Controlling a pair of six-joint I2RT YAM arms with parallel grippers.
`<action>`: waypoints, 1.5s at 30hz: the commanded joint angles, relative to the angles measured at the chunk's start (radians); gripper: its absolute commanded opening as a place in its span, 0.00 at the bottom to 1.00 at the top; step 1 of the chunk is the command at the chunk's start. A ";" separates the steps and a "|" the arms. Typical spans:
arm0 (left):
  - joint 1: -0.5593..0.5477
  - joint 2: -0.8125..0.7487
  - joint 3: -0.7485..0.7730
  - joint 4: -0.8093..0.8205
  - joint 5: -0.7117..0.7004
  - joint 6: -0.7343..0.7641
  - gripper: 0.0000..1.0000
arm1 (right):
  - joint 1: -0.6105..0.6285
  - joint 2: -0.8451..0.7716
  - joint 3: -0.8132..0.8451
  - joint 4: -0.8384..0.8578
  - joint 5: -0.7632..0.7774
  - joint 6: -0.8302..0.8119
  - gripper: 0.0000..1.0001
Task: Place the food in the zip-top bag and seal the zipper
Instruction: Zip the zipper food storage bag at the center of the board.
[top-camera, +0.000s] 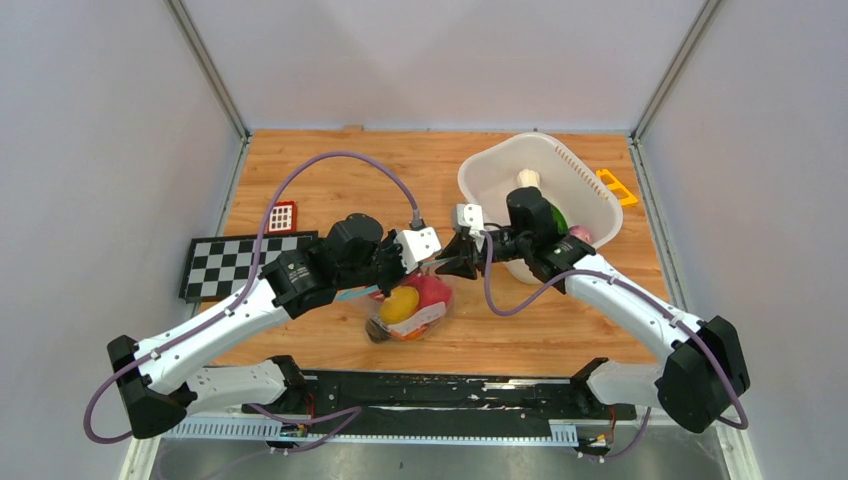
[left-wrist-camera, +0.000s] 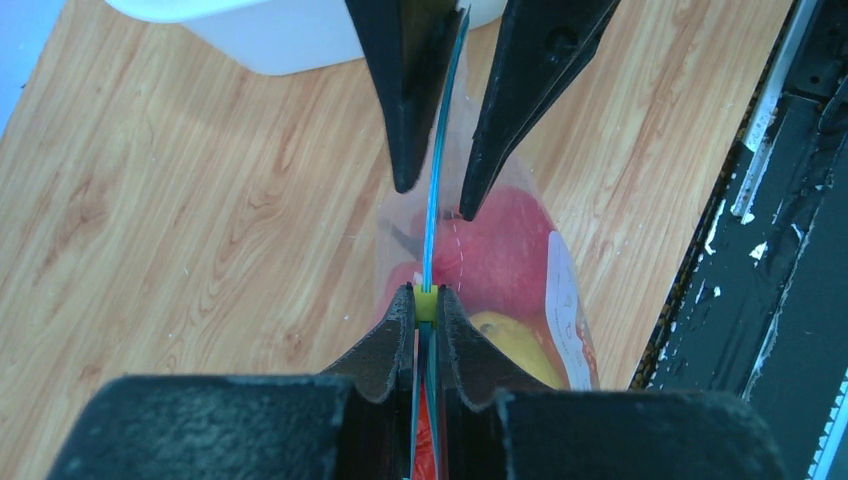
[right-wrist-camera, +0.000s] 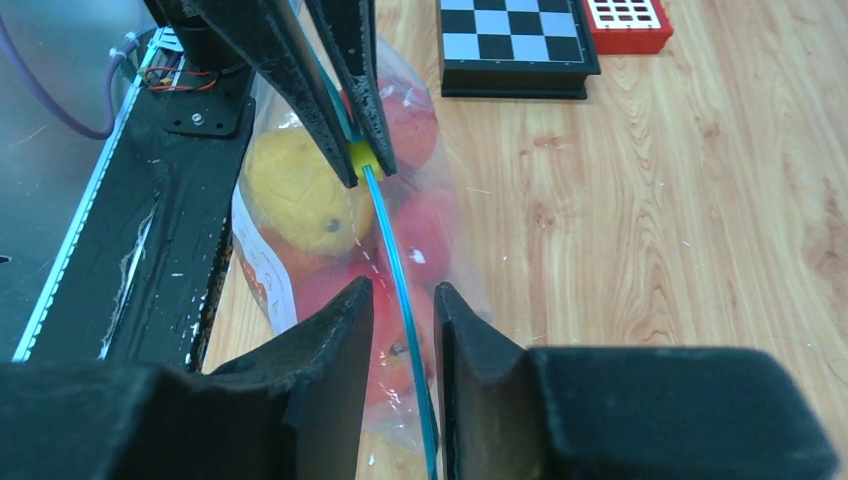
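Note:
The clear zip-top bag (top-camera: 410, 312) hangs between my two grippers just above the wooden table. It holds a yellow lemon (right-wrist-camera: 295, 195), a red apple (left-wrist-camera: 495, 250) and other red and orange pieces. My left gripper (left-wrist-camera: 427, 292) is shut on the teal zipper (left-wrist-camera: 440, 130), right at its small yellow slider (left-wrist-camera: 427, 304). My right gripper (right-wrist-camera: 400, 290) faces it and is open. The zipper strip (right-wrist-camera: 385, 230) runs through the gap between its fingers, close to the right one. In the top view the two grippers meet above the bag, left gripper (top-camera: 432, 265) and right gripper (top-camera: 458, 262).
A white plastic basket (top-camera: 480, 180) with a few items stands at the back right, just behind my right arm. A checkerboard (top-camera: 240, 262) and a red box (top-camera: 282, 215) lie at the left. A yellow piece (top-camera: 617, 186) lies beyond the basket. The black base rail (top-camera: 440, 385) runs along the near edge.

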 joint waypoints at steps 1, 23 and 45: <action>0.005 -0.005 0.020 0.055 0.012 -0.030 0.00 | 0.013 -0.009 0.029 -0.007 -0.012 -0.035 0.23; 0.005 -0.179 -0.131 0.069 -0.114 -0.111 0.00 | 0.004 -0.218 -0.206 0.280 0.363 0.174 0.00; 0.005 -0.147 -0.083 0.053 -0.036 -0.082 0.00 | 0.002 -0.152 -0.020 -0.002 0.136 0.071 0.62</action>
